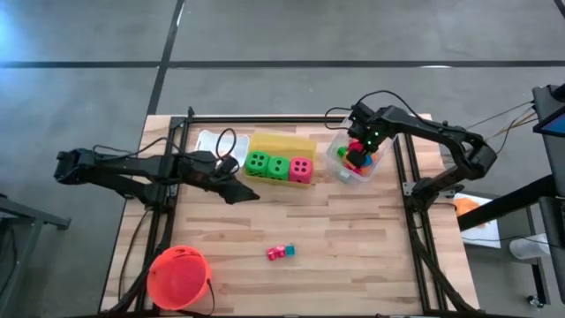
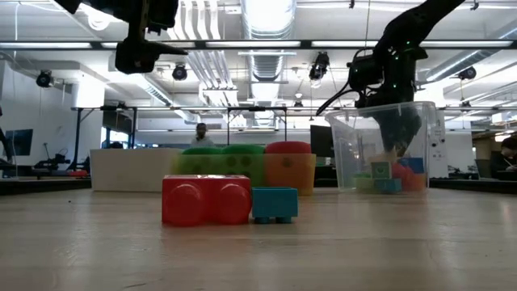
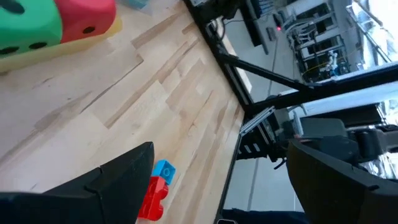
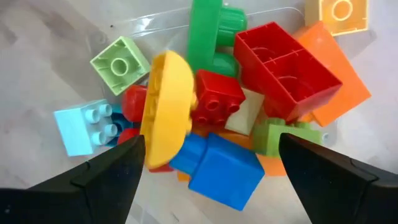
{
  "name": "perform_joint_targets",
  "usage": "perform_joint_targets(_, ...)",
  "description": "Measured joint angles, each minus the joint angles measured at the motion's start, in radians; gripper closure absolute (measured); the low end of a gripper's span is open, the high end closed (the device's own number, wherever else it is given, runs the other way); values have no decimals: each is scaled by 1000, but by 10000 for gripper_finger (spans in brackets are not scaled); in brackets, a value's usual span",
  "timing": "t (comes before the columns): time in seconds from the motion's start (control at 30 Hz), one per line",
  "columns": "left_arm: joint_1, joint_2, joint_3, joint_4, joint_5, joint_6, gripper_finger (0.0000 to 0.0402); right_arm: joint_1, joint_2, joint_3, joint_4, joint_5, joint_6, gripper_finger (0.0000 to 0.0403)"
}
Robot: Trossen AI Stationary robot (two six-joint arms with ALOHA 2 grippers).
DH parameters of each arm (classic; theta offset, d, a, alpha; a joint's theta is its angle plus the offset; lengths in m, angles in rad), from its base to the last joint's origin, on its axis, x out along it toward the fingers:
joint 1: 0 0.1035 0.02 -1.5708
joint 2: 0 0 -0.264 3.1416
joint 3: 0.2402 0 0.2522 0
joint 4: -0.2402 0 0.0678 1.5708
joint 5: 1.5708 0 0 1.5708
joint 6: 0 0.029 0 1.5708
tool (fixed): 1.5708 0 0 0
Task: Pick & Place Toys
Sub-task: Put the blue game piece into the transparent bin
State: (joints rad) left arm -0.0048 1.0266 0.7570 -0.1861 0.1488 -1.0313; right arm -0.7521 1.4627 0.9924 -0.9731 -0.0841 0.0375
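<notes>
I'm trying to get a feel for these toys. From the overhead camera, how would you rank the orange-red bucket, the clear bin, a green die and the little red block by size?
Largest to smallest, high view:
1. Orange-red bucket
2. Clear bin, slightly smaller, partly hidden under the right arm, so unsure
3. Green die
4. Red block

Work surface: pale butcher-block wooden table [image 1: 353, 238] with a black frame along its edges. Far side, left to right: white rectangular bin [image 1: 208, 141], yellow rectangular bin [image 1: 282, 145], clear plastic bin [image 1: 340, 163] holding mixed blocks. Two green black-dotted dice [image 1: 267, 165] and one pink-red die [image 1: 301, 169] stand in a row inside the yellow bin. Near left corner: orange-red round bucket [image 1: 178, 277]. Near centre: red plastic block [image 1: 277, 253] touching a small blue block [image 1: 289, 250].
</notes>
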Motion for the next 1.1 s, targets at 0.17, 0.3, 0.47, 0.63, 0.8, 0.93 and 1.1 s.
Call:
perform_joint_targets(0.17, 0, 30, 2, -18, 12, -13, 51, 0, -58, 0, -26, 0, 13, 39)
perform_joint_targets(0.3, 0, 69, 3, -22, 29, 6, 51, 8, -130, 0, -34, -6, 61, 39)
perform_joint_targets(0.47, -7, 135, 29, -29, 92, 79, 51, 50, -236, 0, -40, -51, 127, 39)
perform_joint_targets(0.63, -51, 218, 107, -112, 98, 225, 51, 148, -334, 0, -39, -58, 208, 39)
perform_joint_targets(0.8, -90, 283, 170, -271, 90, 348, 51, 313, -402, 0, -19, -56, 306, 38)
perform_joint_targets(0.93, -110, 269, 165, -315, 90, 374, 51, 526, -424, 0, 52, -54, 408, 39)
perform_joint_targets(1.1, -142, 231, 133, -357, 49, 356, 51, 824, -393, 1, 235, 70, 521, 39)
